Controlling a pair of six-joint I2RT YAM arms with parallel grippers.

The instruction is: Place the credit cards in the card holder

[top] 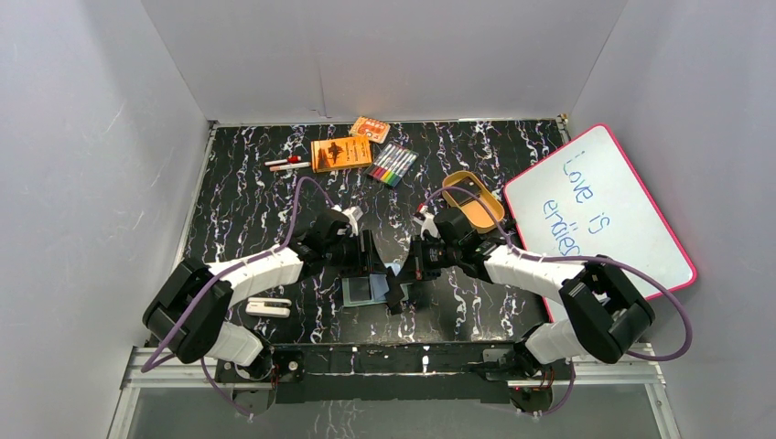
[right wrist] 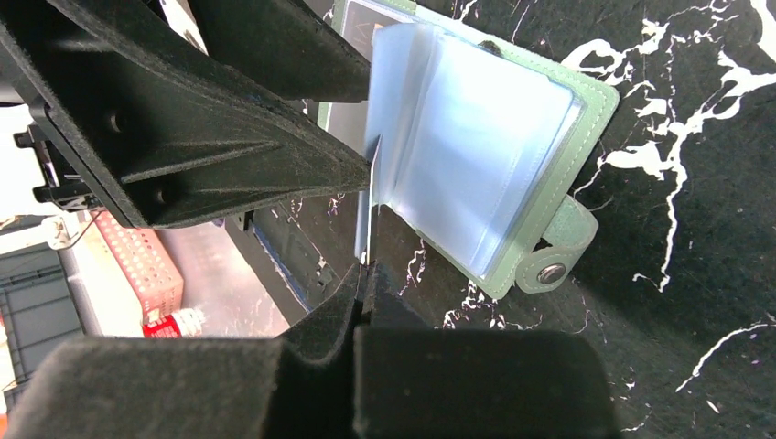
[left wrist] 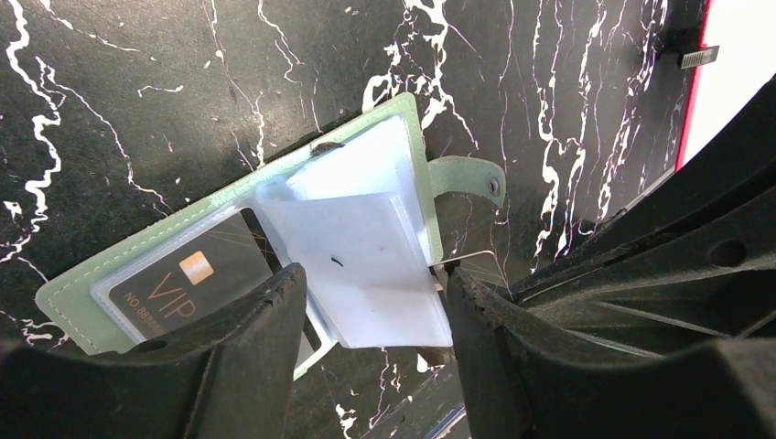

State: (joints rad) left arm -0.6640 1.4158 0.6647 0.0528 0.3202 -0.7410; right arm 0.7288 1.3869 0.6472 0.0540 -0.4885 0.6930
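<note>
The sage-green card holder [left wrist: 416,174] lies open on the black marbled table, its snap tab [right wrist: 552,272] sticking out to the side. A dark "VIP" credit card [left wrist: 188,279] sits in one clear sleeve. Another pale sleeve [left wrist: 357,265] stands lifted between the spread fingers of my left gripper [left wrist: 375,320], which is open. My right gripper [right wrist: 366,270] is shut on a second credit card [right wrist: 370,206], seen edge-on, its far end at the lifted sleeves of the card holder [right wrist: 512,155]. From above, both grippers [top: 373,261] [top: 409,274] meet over the card holder [top: 364,293].
At the back lie two orange boxes [top: 340,153] [top: 369,129], a marker pack [top: 393,164] and pens [top: 286,163]. A tan oval tray [top: 473,199] and a pink-rimmed whiteboard [top: 599,210] sit to the right. A small white object [top: 268,306] lies near the left arm.
</note>
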